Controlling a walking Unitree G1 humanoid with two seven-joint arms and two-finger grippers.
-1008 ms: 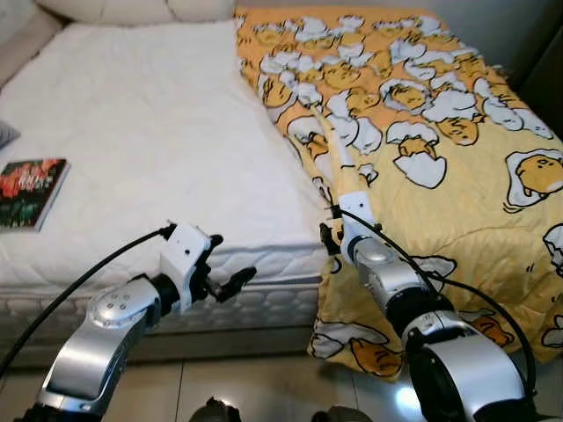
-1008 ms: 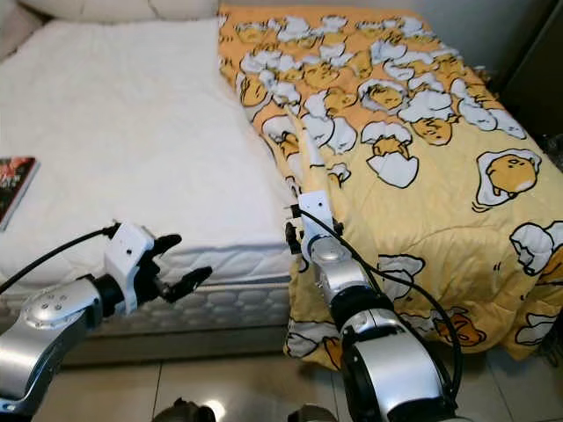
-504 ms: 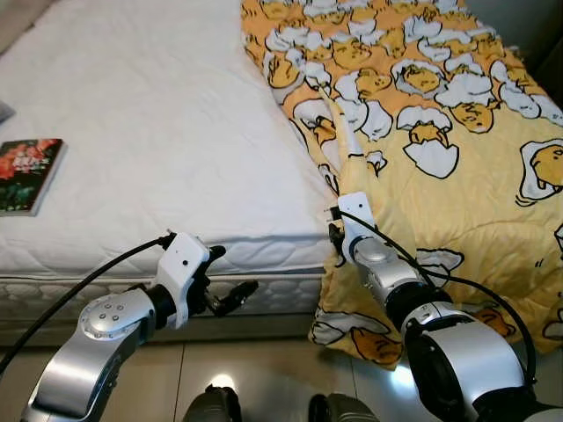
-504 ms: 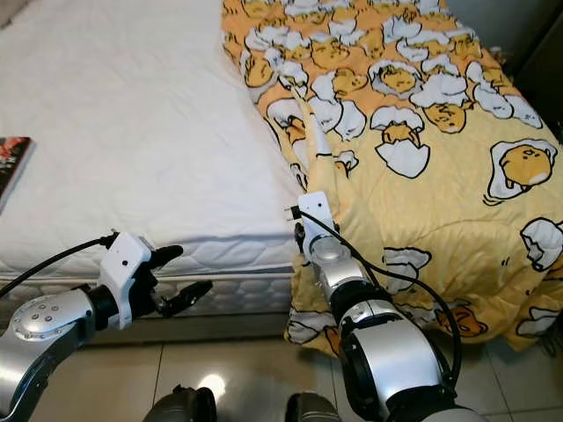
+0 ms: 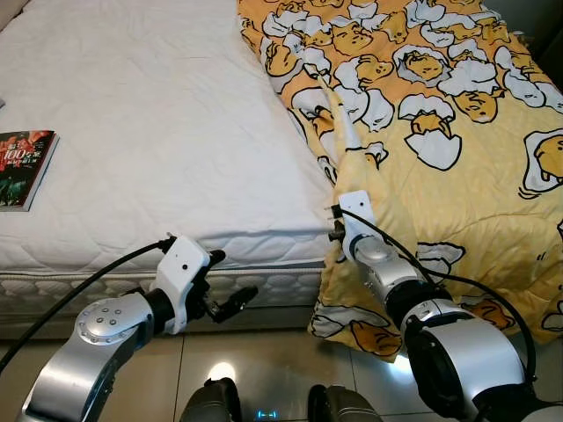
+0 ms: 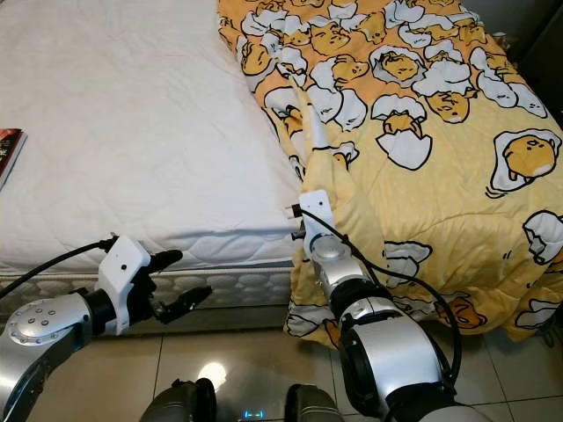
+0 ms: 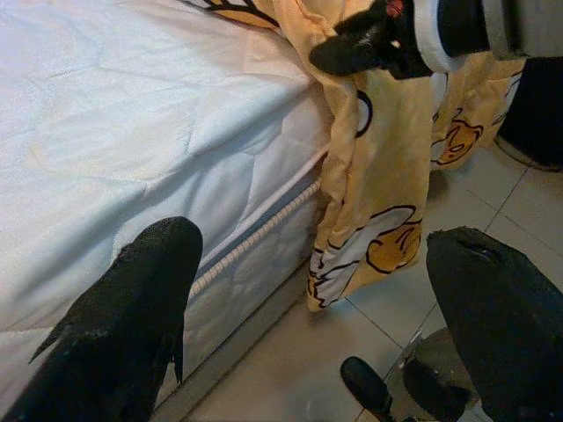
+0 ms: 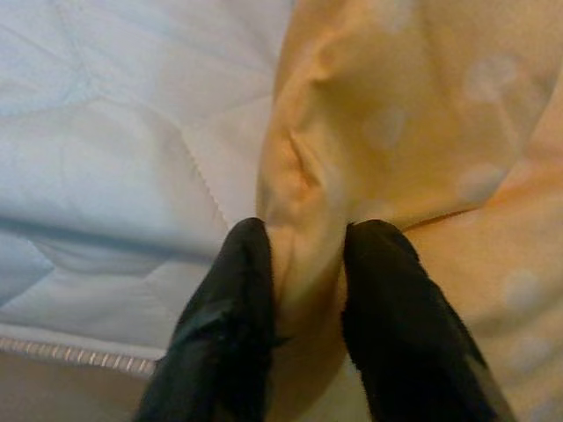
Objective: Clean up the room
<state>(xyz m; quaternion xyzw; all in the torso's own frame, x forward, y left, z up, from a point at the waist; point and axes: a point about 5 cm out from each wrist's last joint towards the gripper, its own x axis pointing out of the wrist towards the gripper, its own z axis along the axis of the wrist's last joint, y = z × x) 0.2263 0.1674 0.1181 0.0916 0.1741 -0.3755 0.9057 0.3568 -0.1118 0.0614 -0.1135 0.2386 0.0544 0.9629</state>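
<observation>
your right gripper (image 8: 303, 264) was pinched on a fold of the yellow egg-print blanket (image 5: 457, 176) at the white quilted mattress (image 5: 167, 149) corner, your left gripper (image 5: 227, 283) hung spread apart before the mattress side, a red-covered book (image 5: 25, 167) lay far left

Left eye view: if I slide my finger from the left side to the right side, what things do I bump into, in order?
book → left gripper → white mattress → right gripper, pinching the blanket's edge → yellow blanket with the egg cartoons.
</observation>
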